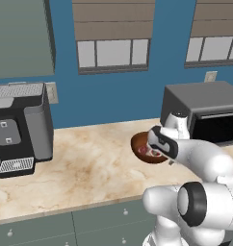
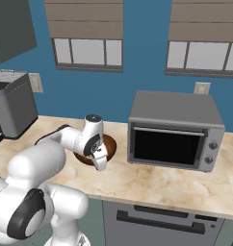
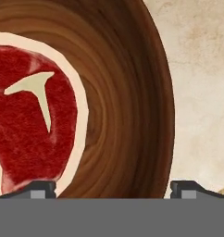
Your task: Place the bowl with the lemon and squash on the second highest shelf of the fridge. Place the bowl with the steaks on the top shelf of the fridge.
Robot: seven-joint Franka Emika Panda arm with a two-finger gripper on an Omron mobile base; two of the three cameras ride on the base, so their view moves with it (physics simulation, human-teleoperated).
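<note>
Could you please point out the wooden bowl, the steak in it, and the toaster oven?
Brown wooden bowl (image 3: 132,92), hand view, on its inner wall.
Red T-bone steak (image 3: 26,134), hand view, on the meat.
Grey toaster oven (image 2: 174,108), right base view, on its top.

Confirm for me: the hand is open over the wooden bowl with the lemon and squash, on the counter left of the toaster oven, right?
Not quite. The hand is open over the wooden bowl, on the counter left of the toaster oven, but that bowl holds a steak, as the hand view shows.
</note>
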